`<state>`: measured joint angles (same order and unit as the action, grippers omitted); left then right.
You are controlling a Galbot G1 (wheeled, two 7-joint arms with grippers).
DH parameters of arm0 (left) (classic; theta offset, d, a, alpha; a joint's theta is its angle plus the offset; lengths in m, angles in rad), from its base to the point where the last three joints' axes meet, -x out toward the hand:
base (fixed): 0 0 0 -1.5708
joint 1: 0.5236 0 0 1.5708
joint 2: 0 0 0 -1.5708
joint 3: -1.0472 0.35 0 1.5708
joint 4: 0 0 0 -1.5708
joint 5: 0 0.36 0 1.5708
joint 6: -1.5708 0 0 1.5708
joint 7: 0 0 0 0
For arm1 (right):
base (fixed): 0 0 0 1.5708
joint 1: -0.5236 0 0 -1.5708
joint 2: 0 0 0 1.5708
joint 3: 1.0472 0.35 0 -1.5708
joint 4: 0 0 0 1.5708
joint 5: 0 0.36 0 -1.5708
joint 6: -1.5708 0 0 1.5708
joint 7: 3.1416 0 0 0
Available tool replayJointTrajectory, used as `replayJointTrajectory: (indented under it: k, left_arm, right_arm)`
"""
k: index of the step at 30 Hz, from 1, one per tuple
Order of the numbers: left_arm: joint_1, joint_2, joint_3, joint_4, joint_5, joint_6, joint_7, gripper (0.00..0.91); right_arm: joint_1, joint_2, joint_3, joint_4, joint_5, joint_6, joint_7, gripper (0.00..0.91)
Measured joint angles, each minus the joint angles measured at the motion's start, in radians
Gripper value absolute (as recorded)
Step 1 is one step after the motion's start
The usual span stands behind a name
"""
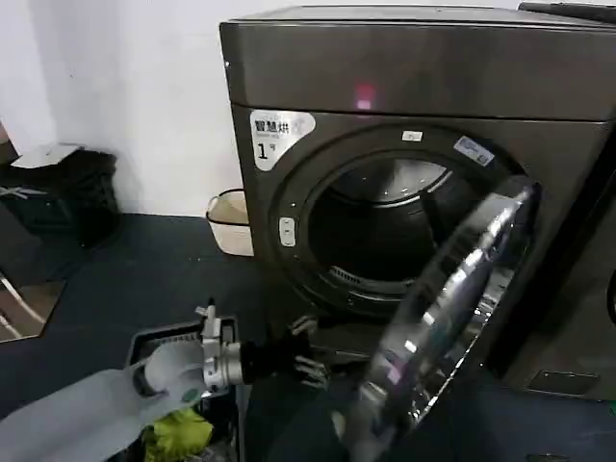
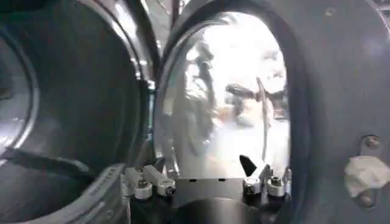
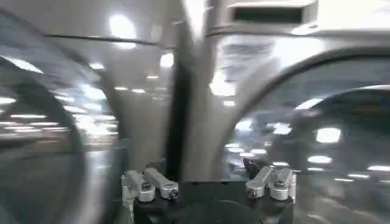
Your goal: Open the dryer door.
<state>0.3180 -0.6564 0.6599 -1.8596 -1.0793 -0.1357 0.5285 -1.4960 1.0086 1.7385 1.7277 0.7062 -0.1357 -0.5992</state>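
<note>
The dryer door (image 1: 452,318) swings wide at lower right, baring the dryer (image 1: 404,67) drum; left gripper (image 1: 306,354), lower centre, jaws apart, evidently released; right gripper (image 3: 210,189) jaws apart.

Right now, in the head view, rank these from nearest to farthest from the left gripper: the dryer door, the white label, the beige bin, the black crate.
From the left gripper, open, low before the dryer:
1. Dryer door: swung open, just to its right.
2. Beige bin: behind it, by the wall.
3. White label: high on the dryer's front.
4. Black crate: far left.
</note>
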Motion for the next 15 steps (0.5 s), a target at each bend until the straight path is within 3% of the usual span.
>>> replayJointTrajectory:
  k: [15]
  left_arm:
    - [-0.135,-0.182,0.211,0.069,-0.041,-0.019,-0.026,0.907]
  right_arm:
    - [-0.13,0.014,0.304,-0.032,-0.108,0.056,0.37,0.907]
